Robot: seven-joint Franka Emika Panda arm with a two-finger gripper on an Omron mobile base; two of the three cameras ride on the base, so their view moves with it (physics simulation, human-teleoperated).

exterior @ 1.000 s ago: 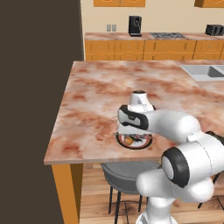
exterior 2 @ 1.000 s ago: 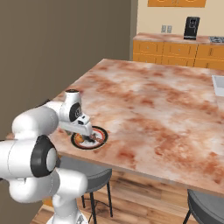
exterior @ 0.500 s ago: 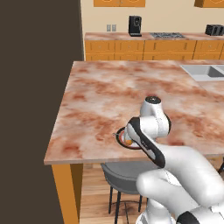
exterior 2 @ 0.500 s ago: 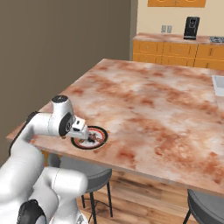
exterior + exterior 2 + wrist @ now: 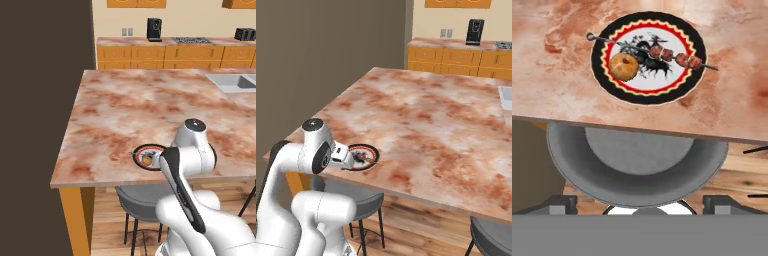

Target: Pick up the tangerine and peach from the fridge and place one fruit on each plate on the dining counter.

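Tangerine [image 5: 623, 67] sits on the plate [image 5: 684, 82], on the side away from the meat. The plate is near the edge of the counter [image 5: 130, 105]. A thin skewer [image 5: 677, 56] with bits of meat lies across the plate too, just beside the fruit. A grey stool [image 5: 637, 170] stands under the counter edge.

My gripper [image 5: 639, 200] is off the fruit, back over the stool, and my fingers are wide apart with nothing in them.

I think the fruit is light and round, so it could roll if bumped. Its skin looks a bit bumpy, so it should not slip much. It is soft, so a hard squeeze could squash it. I would hold it gently across its round middle, from both sides.

I still need the peach for another plate.
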